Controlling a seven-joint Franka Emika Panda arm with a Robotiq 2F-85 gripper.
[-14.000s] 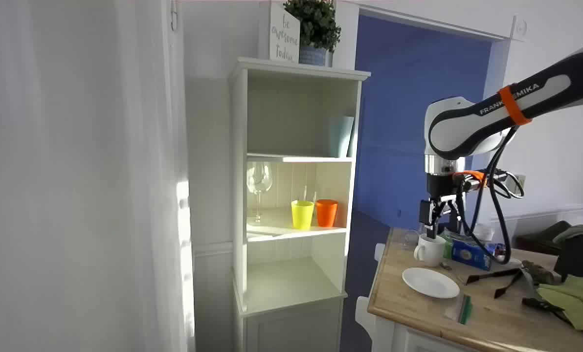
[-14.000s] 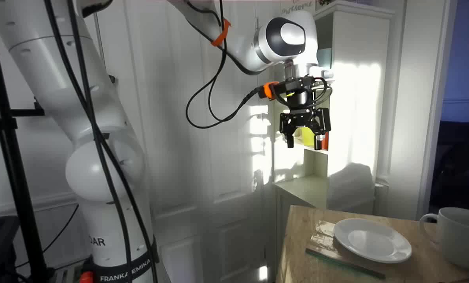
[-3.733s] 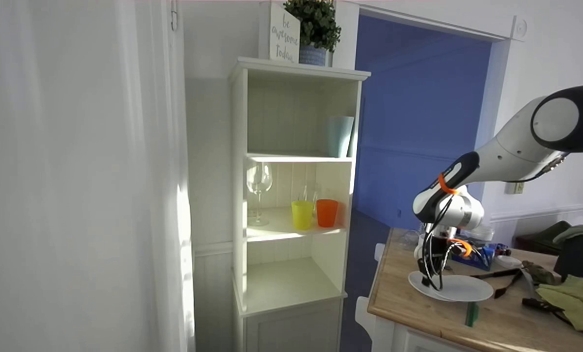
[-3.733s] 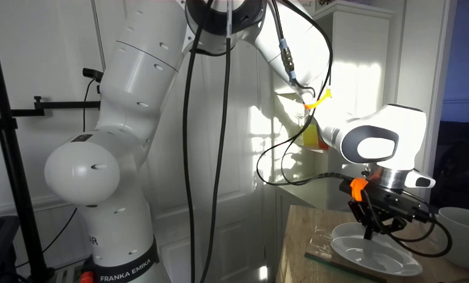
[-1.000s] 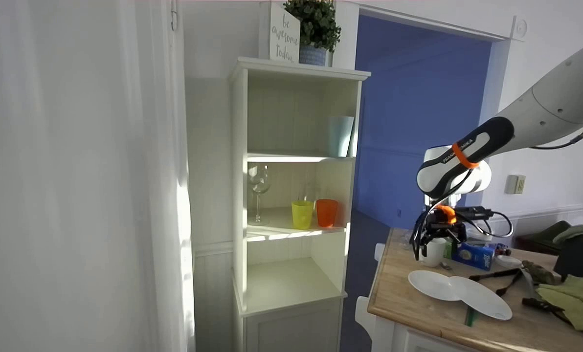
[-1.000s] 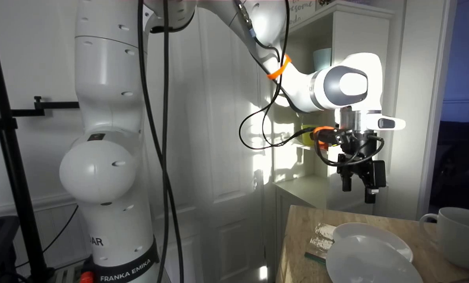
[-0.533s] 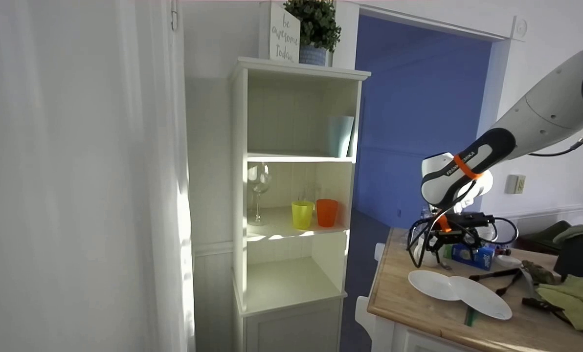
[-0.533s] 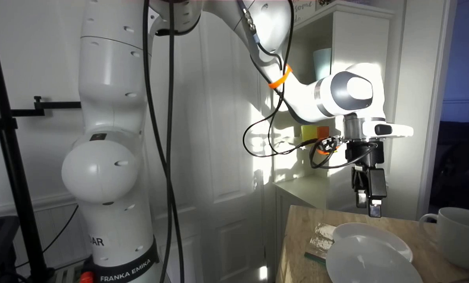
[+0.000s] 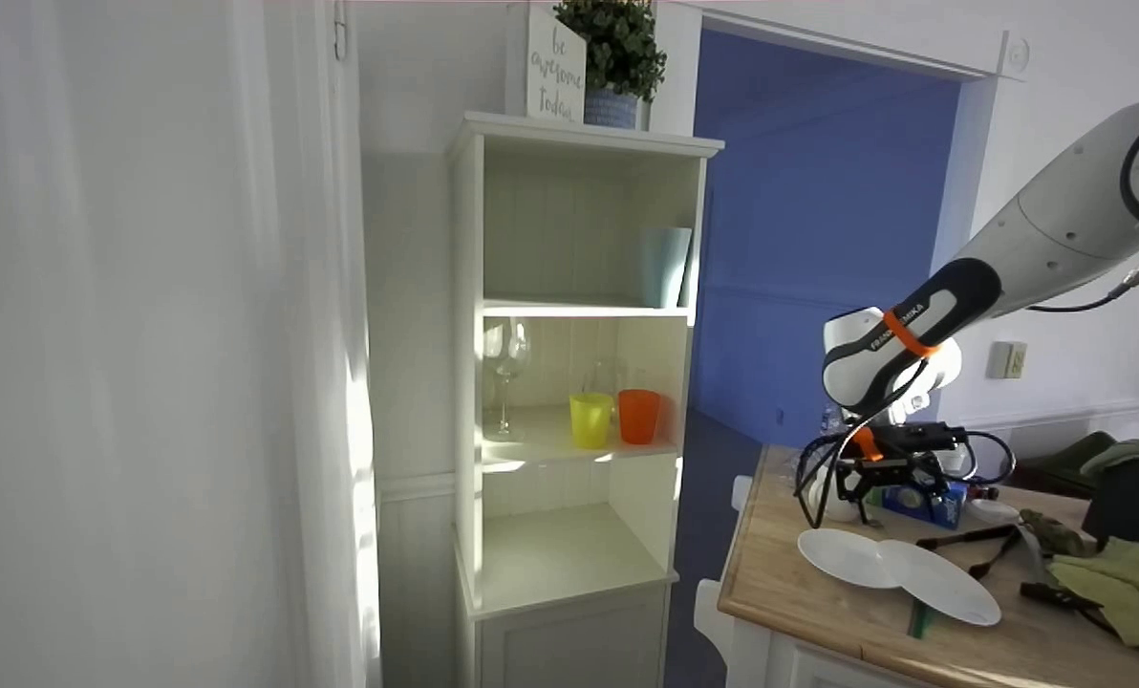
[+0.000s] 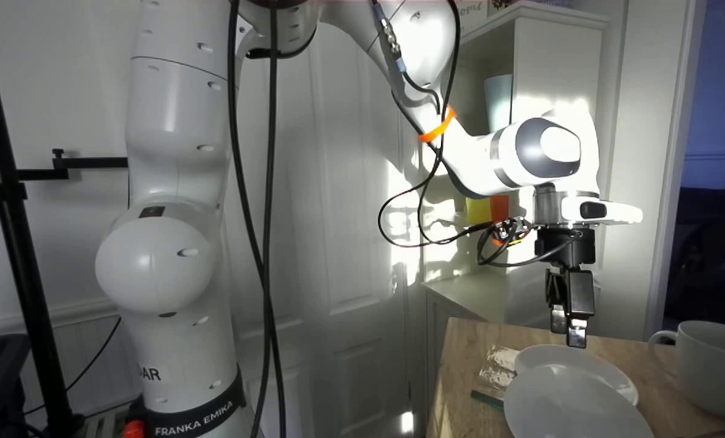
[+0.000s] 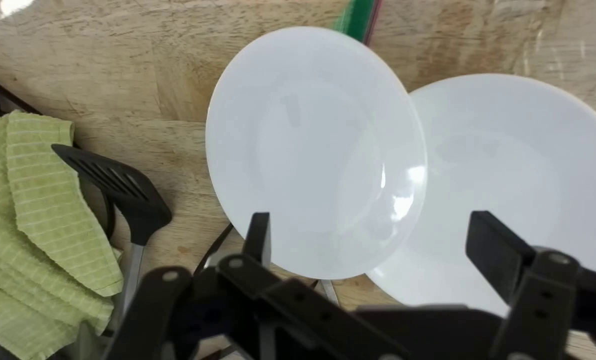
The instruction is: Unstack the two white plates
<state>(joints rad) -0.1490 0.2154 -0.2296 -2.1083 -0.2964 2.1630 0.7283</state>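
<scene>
One round, shiny white plate (image 11: 313, 150) lies with its edge over another round white plate (image 11: 503, 120). Both look smooth and plain, on a light brown wooden bench (image 9: 770, 564). The black robot hand (image 11: 370, 235) is close by, spread wide. A white mug (image 10: 712, 365) and a green striped cloth (image 11: 53, 200) share the bench. Apart from it stands a tall white cupboard (image 9: 550, 210), near a doorway (image 9: 818, 191) that looks blue.

We're in a home here, kitchen or dining corner, can't call which! White plates (image 11: 316, 150) and a mug (image 10: 718, 371) on the wooden tabletop (image 9: 770, 573), slotted spatula (image 11: 145, 210) and green towel (image 11: 53, 200) nearby; over at the cabinet (image 9: 541, 564), a stemmed glass (image 9: 506, 363) and bright cups (image 9: 590, 420), and up top a leafy plant (image 9: 617, 53) and a "be awesome today" sign (image 9: 556, 67)!
</scene>
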